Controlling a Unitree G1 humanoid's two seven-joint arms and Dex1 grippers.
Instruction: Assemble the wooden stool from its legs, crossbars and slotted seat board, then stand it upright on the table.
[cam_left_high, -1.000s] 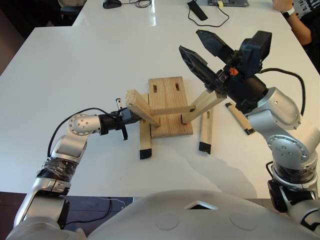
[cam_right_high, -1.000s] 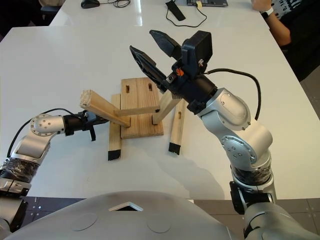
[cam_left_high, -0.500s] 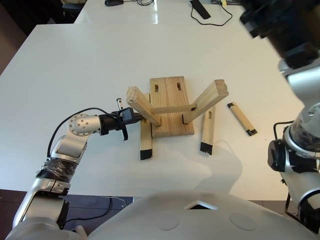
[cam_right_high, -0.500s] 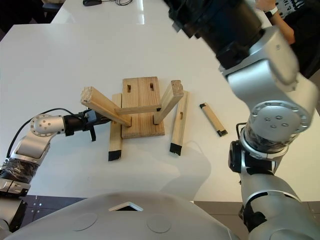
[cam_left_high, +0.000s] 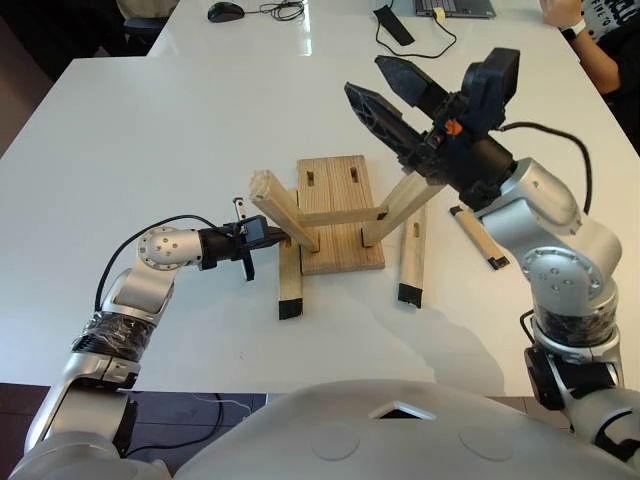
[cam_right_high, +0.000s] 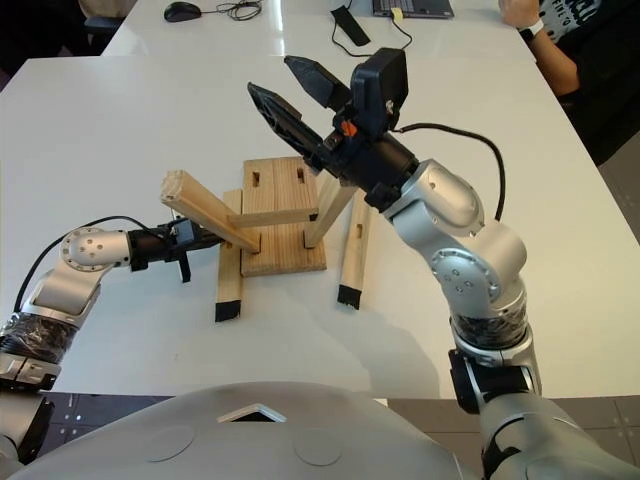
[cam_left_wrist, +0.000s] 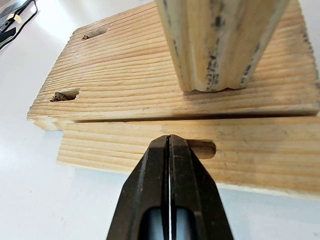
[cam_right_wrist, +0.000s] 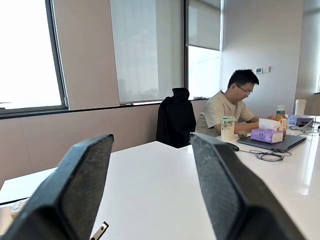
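Containers first: on the far table in the right wrist view there's a purple tissue box (cam_right_wrist: 267, 135) with a tissue poking out the top and a cup (cam_right_wrist: 227, 128) beside it. Any print on them is too small to read.

On to the stool. The seat board (cam_left_high: 335, 195) lies flat in the middle of the white worktop (cam_left_high: 150, 130), slots facing up. Two legs stand tilted on it, the left standing leg (cam_left_high: 283, 212) and the right standing leg (cam_left_high: 398, 205), linked by a crossbar (cam_left_high: 343, 217). A leg lies flat along each side of the board, the left loose leg (cam_left_high: 290, 280) and the right loose leg (cam_left_high: 411, 262). A spare crossbar (cam_left_high: 478, 236) sits further right.

The left claw (cam_left_wrist: 170, 142) is pinched fully closed with nothing in it, its tip low, just by the slot in the left loose leg. The right claw (cam_right_wrist: 150, 150) is spread wide and empty, up in the air above the right standing leg, whose top end is hidden behind the wrist.
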